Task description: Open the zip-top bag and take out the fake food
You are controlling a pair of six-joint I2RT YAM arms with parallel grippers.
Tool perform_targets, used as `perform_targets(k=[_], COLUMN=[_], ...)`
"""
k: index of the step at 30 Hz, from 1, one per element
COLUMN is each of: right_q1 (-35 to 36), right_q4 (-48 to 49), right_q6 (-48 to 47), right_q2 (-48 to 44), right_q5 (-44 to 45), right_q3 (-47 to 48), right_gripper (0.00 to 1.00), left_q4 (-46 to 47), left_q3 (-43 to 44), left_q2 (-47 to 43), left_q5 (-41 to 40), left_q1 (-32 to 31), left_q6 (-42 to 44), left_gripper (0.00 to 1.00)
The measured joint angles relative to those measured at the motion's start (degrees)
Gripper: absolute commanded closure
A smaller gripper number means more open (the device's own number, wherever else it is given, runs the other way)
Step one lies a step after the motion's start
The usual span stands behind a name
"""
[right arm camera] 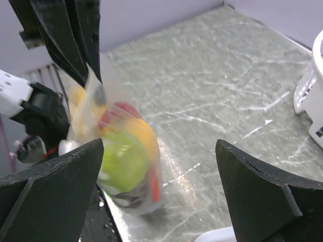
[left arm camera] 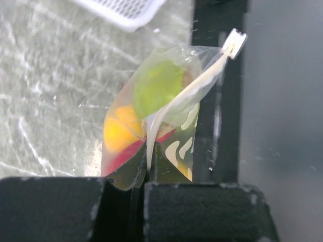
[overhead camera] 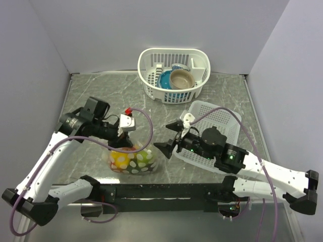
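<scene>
One clear polka-dotted zip-top bag, lower left, appeared unopened, glossy fake food inside; left tool clenched its top, right tool stood released.

My table: grey marbled slab, centre frame.
Walls around me: plain pale panels, left, top, right.
Light: even, faint sheen on slab.

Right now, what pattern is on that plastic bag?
The bag is clear with white dots, clearest from the top camera.
</scene>
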Motion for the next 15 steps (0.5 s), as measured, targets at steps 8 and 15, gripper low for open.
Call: perform_targets(k=[8, 15], right_q1=[-0.07, -0.07], right_q4=[4.9, 9.55], right_q6=[4.24, 6.4], right_q2=[-6.91, -6.49], right_q5=[-7.69, -10.75], right_q3=[-8.37, -11.15], right_gripper=[0.0, 0.0], left_q4=[-7.8, -9.05], left_q3=[15.17, 18.38], left_q2=[5.16, 6.45], left_q5=[7.28, 10.16], left_q1=[0.0, 0.0], left_q6=[2.23, 2.03], left_gripper=[0.99, 0.98])
